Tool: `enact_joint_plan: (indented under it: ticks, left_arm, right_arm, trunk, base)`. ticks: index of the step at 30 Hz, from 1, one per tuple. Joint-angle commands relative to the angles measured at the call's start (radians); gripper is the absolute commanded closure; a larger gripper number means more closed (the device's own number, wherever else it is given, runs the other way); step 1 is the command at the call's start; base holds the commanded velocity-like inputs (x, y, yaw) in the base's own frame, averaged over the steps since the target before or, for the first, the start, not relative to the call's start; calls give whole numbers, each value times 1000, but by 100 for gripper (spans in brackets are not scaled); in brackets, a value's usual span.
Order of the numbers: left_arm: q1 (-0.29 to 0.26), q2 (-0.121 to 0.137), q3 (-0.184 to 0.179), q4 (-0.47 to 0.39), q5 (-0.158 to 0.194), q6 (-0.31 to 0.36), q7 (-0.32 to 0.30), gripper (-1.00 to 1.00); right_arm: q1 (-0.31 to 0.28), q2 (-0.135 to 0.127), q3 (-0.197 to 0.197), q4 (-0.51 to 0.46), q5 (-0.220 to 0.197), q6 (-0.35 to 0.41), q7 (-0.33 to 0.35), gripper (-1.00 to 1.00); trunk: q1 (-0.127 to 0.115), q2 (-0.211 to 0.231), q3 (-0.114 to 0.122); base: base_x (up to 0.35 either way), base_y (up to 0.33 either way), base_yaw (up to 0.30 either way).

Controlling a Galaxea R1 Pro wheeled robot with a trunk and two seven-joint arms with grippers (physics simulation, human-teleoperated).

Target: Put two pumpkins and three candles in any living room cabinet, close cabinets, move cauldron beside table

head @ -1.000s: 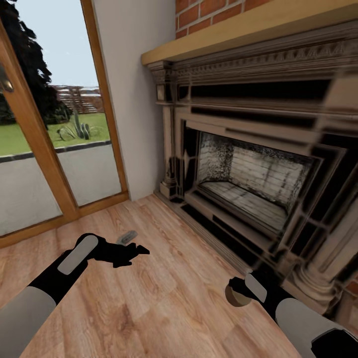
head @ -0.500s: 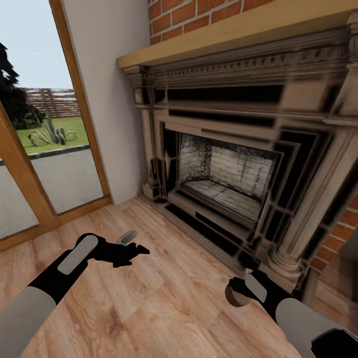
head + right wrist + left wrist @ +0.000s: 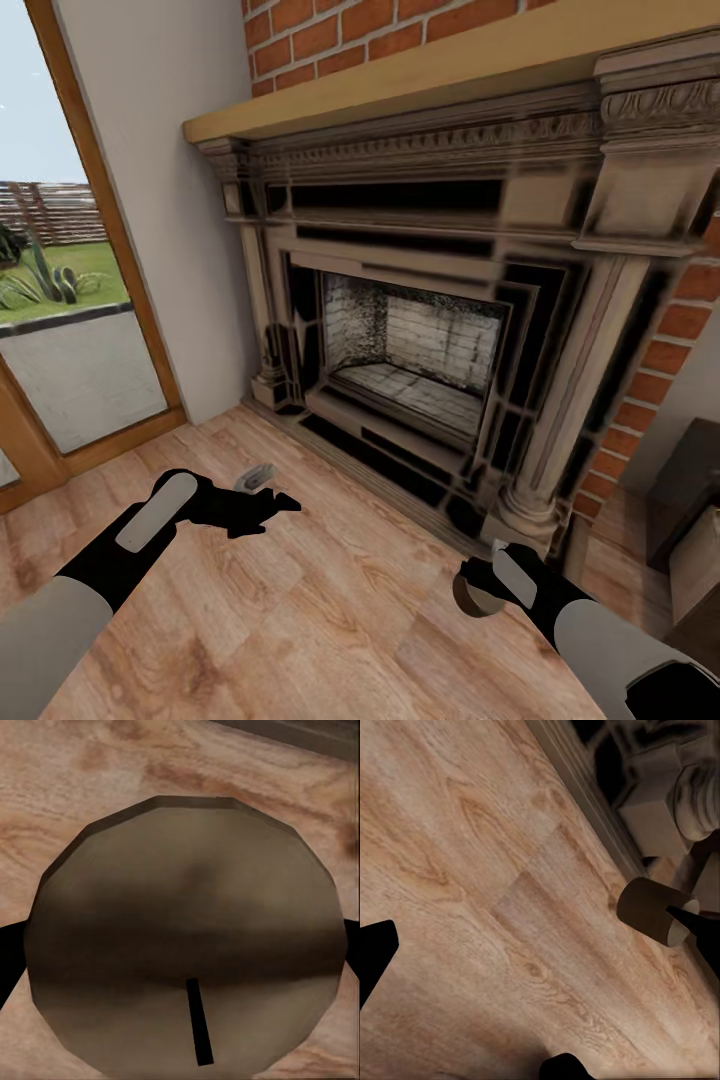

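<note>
The right gripper (image 3: pixel 478 592) is clamped on a candle (image 3: pixel 472 598), low over the wood floor (image 3: pixel 330 610) at the near right, just before the fireplace (image 3: pixel 420 330). The stubby candle's long axis runs along the fingers, its round wick end facing the wrist camera. The left gripper (image 3: pixel 268 506) hovers at the near left, fingers apart, holding nothing. A dark cabinet (image 3: pixel 685 500) stands at the far right.
</note>
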Motion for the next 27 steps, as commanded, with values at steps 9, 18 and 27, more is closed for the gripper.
enact_joint_plan:
  ticks: [9,18,27]
  left_arm:
    - [-1,0,-4,-1,10,-1,10,-100]
    - [-1,0,-4,-1,10,-1,10,-100]
    - [-1,0,-20,-1,10,-1,11,-100]
  right_arm:
    - [-1,-1,8,-2,-11,3,-8,100]
    - [-1,-1,8,-2,-11,3,-8,100]
    - [-1,-1,7,-2,-11,3,-8,100]
  trunk:
    - [0,0,8]
    - [0,0,16]
    - [0,0,25]
  base:
    - [-39,-92,-248]
    - [-147,-241,-248]
    - [-182,-250,-248]
